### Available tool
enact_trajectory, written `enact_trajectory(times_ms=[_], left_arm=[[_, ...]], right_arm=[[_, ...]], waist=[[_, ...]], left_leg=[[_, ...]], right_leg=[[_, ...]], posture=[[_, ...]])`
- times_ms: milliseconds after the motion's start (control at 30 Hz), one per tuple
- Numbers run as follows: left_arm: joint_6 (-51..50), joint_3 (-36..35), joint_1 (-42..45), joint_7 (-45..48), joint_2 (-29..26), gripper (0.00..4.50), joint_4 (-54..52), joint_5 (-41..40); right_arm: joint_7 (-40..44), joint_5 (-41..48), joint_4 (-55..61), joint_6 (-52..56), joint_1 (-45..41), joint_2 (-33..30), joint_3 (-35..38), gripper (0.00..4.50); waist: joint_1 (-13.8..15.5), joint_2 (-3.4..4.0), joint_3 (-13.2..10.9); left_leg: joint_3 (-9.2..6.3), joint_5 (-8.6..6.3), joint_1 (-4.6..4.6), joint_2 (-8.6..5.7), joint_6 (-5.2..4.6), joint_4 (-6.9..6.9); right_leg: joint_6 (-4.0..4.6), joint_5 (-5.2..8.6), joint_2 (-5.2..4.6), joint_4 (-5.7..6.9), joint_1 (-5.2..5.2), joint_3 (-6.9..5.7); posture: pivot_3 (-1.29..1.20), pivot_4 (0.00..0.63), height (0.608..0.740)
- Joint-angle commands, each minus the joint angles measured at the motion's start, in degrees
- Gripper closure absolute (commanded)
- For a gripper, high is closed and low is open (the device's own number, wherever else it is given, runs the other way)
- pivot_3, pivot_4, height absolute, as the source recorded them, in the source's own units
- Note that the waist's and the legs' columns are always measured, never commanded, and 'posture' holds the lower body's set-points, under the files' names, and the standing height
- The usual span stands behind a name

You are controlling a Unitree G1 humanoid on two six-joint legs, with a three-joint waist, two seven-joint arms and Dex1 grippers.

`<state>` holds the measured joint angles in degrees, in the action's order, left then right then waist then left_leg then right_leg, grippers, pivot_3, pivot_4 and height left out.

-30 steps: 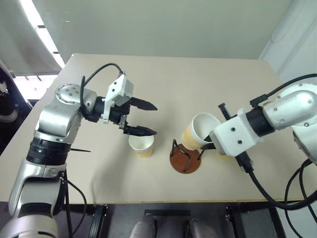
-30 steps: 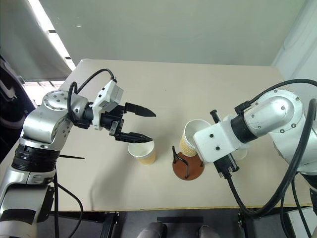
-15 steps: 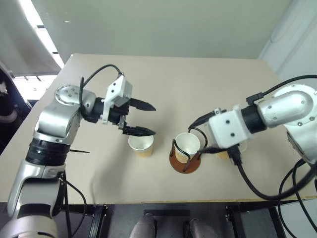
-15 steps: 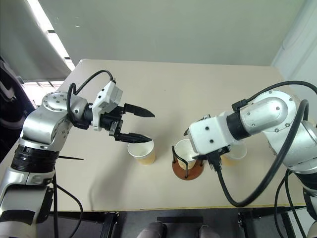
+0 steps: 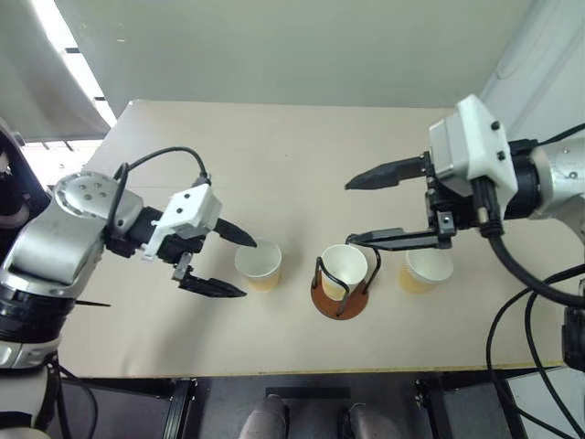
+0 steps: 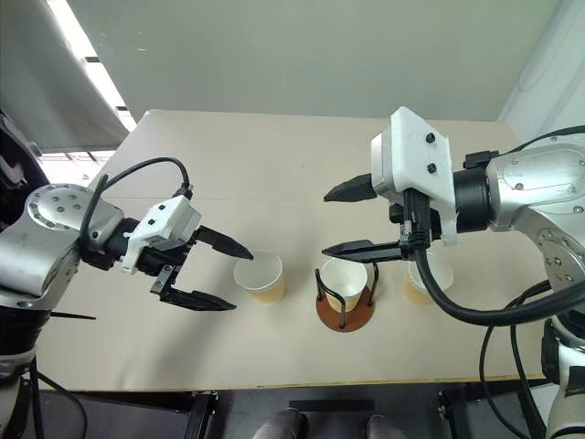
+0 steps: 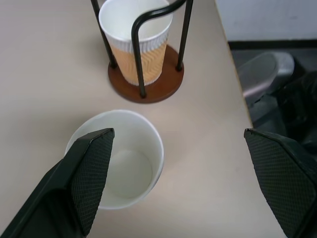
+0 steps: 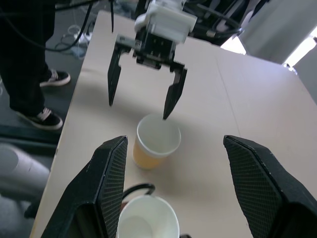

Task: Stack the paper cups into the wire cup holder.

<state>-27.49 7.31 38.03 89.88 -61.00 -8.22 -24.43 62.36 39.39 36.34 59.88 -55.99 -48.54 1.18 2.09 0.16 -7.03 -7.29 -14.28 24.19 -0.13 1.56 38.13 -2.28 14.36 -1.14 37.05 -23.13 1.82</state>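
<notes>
The paper cups look light and thin-walled, easily crushed or tipped, so a gentle pinch across the rim or upper wall seems best. The left gripper point(image 5: 227, 265) has its jaws wide and empty, one finger just over the rim of the loose cup point(image 5: 260, 265). Beyond it, one cup point(image 5: 345, 272) sits in the wire cup holder point(image 5: 339, 294), below the right gripper point(image 5: 362, 210), also spread and empty. The third cup point(image 5: 427, 271) stands on the tabletop point(image 5: 292, 146) beyond.

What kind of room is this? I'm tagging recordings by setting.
Probably a lab or test room: a plain beige table against bare walls, cables on the floor, and a person standing by.
</notes>
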Motion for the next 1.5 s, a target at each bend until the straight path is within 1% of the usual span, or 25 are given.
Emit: enact_trajectory(times_ms=[33, 200, 300, 500, 700, 867, 1033, 1133, 1167, 1367, 1500], left_arm=[[2.0, 0.7, 0.7, 1.8, -0.1, 0.00, 0.2, 1.2], [3.4, 3.5, -0.4, 2.5, 0.4, 0.00, 0.1, 2.1], [7.0, 5.8, -1.0, 2.6, -0.2, 0.00, 0.7, 3.6], [12.3, 8.8, -1.2, 2.6, 0.6, 0.00, 3.3, 6.6], [14.4, 10.0, -0.4, 2.6, 1.5, 0.00, 5.1, 7.9], [14.5, 10.0, -0.3, 2.6, 2.5, 0.00, 5.3, 8.2], [14.2, 10.1, -0.7, 2.6, 2.9, 0.00, 4.9, 8.2], [13.7, 10.5, -0.8, 2.6, 3.0, 0.57, 4.5, 8.0], [13.6, 10.6, -0.8, 2.6, 3.1, 0.88, 4.5, 8.0], [14.2, 12.0, -0.3, 2.6, 2.7, 3.14, 4.8, 7.8], [14.7, 12.7, -0.2, 2.6, 2.4, 4.48, 5.1, 7.8]], right_arm=[[-2.6, 3.1, 1.0, 0.4, -0.7, 0.2, 2.1, 1.41], [-4.7, 6.0, 1.2, 0.5, 0.2, -0.5, 2.2, 1.41], [-5.5, 7.1, 1.2, 0.3, 0.3, -1.2, 2.2, 1.41], [-6.2, 10.3, 2.0, 0.3, 1.4, -3.2, 3.1, 1.41], [-4.7, 12.8, 3.8, -0.1, 5.2, -8.5, 4.0, 1.41], [-2.8, 10.7, 4.4, -2.6, 10.1, -14.2, 4.4, 1.41], [-1.9, 9.0, 4.1, -5.3, 13.3, -17.4, 4.5, 1.41], [-1.6, 8.6, 3.7, -6.3, 14.4, -18.3, 4.6, 1.36], [-1.6, 8.6, 3.5, -6.6, 14.6, -18.5, 4.7, 1.36], [-1.8, 8.0, 2.5, -7.6, 15.0, -19.0, 4.2, 1.36], [-2.0, 8.0, 2.2, -7.9, 14.8, -18.8, 3.9, 1.36]], waist=[[0.0, 0.00, 0.0], [0.0, 0.00, 0.0], [0.0, 0.00, 0.0], [0.0, 0.00, 0.0], [0.0, 0.00, 0.0], [0.0, 0.00, 0.0], [0.0, -0.01, 0.0], [0.0, -0.01, 0.0], [0.0, -0.01, 0.0], [0.0, -0.01, 0.0], [0.0, 0.00, 0.0]], left_leg=[[0.00, 0.00, 0.01, 0.00, 0.00, 0.00], [0.00, 0.00, 0.03, 0.00, 0.00, -0.02], [0.00, 0.00, 0.03, 0.00, 0.00, -0.03], [0.00, -0.01, 0.03, 0.00, 0.00, -0.03], [-0.01, -0.01, 0.13, -0.01, 0.00, -0.02], [0.00, -0.01, 0.13, 0.00, 0.01, -0.05], [0.01, -0.02, 0.14, 0.00, 0.01, -0.04], [0.01, -0.02, 0.14, 0.00, 0.01, -0.04], [0.01, -0.02, 0.15, 0.00, 0.01, -0.04], [0.01, -0.02, 0.15, 0.00, 0.00, -0.03], [0.01, -0.02, 0.14, 0.00, 0.00, -0.02]], right_leg=[[0.00, 0.00, 0.00, 0.00, -0.01, 0.00], [0.01, 0.00, 0.00, -0.01, -0.02, 0.00], [0.01, 0.00, 0.00, 0.00, -0.03, 0.00], [0.01, 0.01, -0.01, 0.00, -0.04, 0.00], [0.01, 0.01, -0.02, -0.01, -0.10, 0.00], [0.01, 0.01, -0.02, 0.01, -0.11, 0.00], [0.01, 0.00, -0.03, 0.03, -0.14, 0.01], [0.01, 0.00, -0.03, 0.03, -0.13, 0.00], [0.01, 0.00, -0.03, 0.02, -0.14, 0.01], [0.00, 0.00, -0.03, 0.03, -0.14, 0.01], [0.00, 0.00, -0.03, 0.03, -0.12, 0.00]], posture=[[0.00, 0.150, 0.740], [0.00, 0.150, 0.740], [0.00, 0.150, 0.740], [0.00, 0.150, 0.740], [0.00, 0.150, 0.740], [0.00, 0.150, 0.740], [0.00, 0.150, 0.740], [0.00, 0.150, 0.740], [0.00, 0.150, 0.740], [0.00, 0.150, 0.740], [0.00, 0.150, 0.740]])
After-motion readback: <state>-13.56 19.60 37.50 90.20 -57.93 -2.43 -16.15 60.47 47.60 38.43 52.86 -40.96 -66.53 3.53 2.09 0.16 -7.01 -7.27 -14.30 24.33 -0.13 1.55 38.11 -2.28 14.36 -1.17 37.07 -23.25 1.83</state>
